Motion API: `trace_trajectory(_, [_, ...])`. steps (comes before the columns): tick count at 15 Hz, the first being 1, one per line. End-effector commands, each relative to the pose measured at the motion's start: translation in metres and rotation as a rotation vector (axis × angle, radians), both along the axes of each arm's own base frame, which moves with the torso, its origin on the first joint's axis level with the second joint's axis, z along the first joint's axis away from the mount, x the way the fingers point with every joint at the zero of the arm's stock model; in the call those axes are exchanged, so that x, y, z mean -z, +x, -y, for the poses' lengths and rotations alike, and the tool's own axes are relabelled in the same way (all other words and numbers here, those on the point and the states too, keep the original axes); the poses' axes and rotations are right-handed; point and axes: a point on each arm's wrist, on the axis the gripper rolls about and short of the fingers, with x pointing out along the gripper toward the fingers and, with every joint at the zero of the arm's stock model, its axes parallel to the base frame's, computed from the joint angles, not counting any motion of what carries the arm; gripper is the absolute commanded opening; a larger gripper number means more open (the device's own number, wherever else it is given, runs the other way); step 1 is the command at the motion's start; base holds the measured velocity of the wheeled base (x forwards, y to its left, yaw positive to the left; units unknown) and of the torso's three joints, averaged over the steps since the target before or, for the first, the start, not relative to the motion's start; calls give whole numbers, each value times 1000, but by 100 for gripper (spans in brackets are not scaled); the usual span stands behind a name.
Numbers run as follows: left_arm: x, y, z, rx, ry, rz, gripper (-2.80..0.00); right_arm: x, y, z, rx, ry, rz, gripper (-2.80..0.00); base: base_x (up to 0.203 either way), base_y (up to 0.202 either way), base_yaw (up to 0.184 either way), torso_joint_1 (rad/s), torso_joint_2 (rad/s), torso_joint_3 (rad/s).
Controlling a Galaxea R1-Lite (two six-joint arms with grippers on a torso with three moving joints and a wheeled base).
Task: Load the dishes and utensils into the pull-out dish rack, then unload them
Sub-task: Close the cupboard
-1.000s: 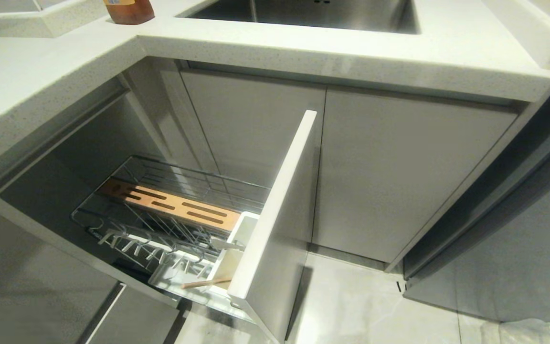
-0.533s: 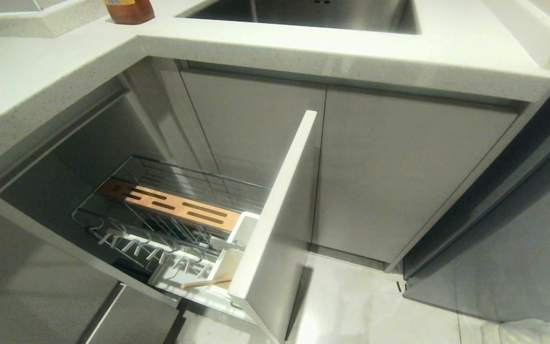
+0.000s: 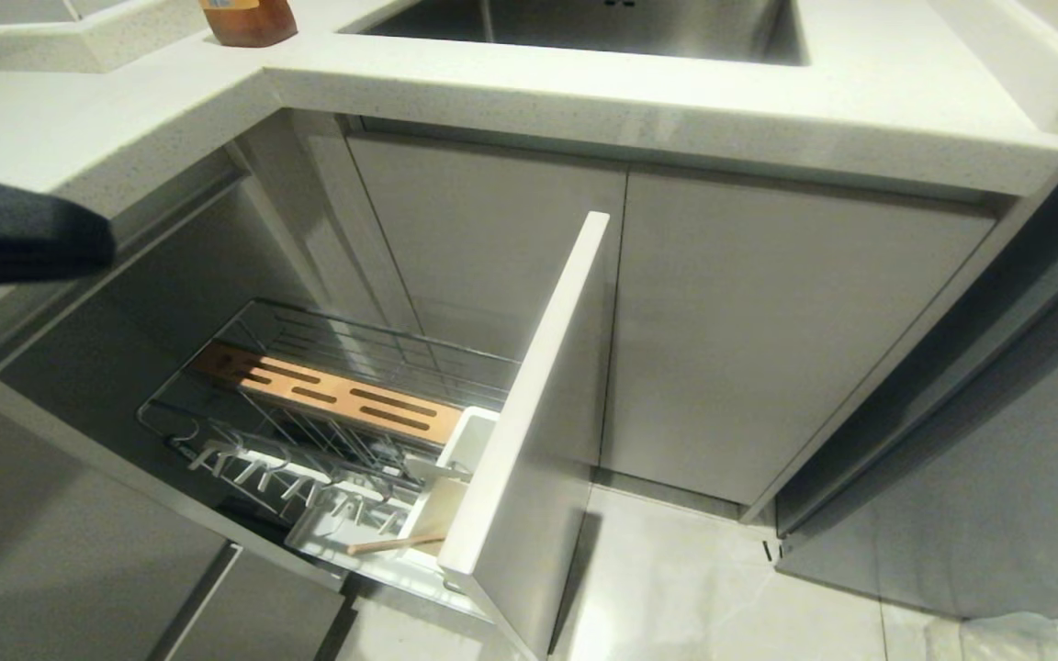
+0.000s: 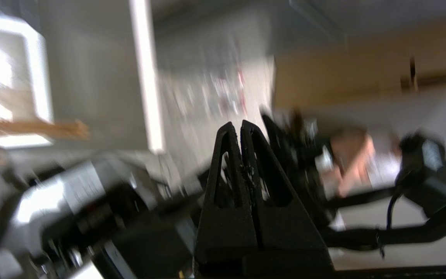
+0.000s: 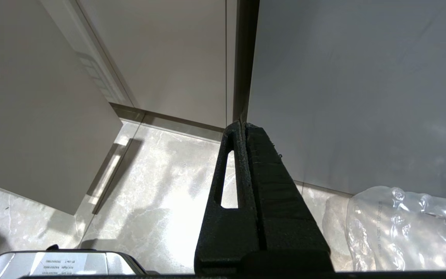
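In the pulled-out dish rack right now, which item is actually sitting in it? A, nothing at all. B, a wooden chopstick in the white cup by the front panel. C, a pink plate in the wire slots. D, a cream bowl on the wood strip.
B: a light-wooden chopstick lies in the white utensil cup beside the front panel, while the wire slots hold no dishes.

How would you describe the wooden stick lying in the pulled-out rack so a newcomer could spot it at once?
Start at the tall white front panel of the pull-out dish rack under the counter. Just behind that panel's lower end sit the white utensil cups, and the chopsticks show as a thin, pale wooden stick lying nearly flat there. Unlike the broad slotted wood strip further back, it is slender and round.
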Motion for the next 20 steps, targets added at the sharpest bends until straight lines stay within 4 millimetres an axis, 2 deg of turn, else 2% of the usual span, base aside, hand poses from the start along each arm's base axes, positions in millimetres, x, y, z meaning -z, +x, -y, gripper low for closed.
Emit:
trace_trajectory(1, [16,23,28,53,76,-101,-280,0,0,0,1,0,-1,-280,0,0,0,0,0,0])
trace_trajectory(6, [47,61,68,72,217,-264,-280,0,0,0,0,0,0,-280,0,0,0,0,0,0])
trace_trajectory(11, [73,73,102,159,323,-384,-280,0,0,0,0,0,-2,-280,0,0,0,0,0,0])
trace_trajectory(20, [84,82,119,116,377,-441,-280,0,0,0,-1,0,-1,-280,0,0,0,0,0,0])
